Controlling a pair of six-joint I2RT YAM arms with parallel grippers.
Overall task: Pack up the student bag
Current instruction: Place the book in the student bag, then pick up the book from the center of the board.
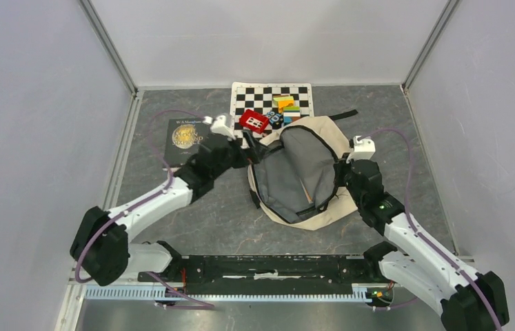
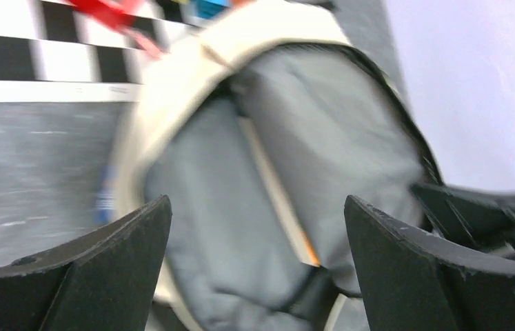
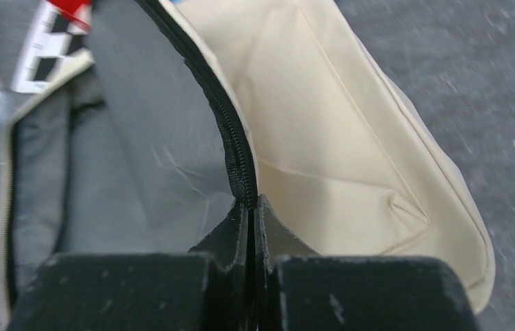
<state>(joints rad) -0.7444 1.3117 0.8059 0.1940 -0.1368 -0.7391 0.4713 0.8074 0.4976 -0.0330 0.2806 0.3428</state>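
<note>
Two grippers at student bag [image 1: 296,172], mid-table, top toward far edge. Right gripper [image 3: 253,207] clamped tight on zipper rim [image 3: 237,152], likely to hold mouth agape. Left gripper [image 2: 256,210] spread wide, empty, at left rim. Book [image 1: 189,134] lies toward far-left corner, probably next for packing.

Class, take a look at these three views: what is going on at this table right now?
The student bag lies unzipped on the table, with its grey lining showing. The right hand is shut on the bag's zipper edge, holding the opening apart. The left hand is open at the bag's other side, gripping nothing. A dark book, a red object and coloured blocks by a chequered board lie outside the bag.
</note>
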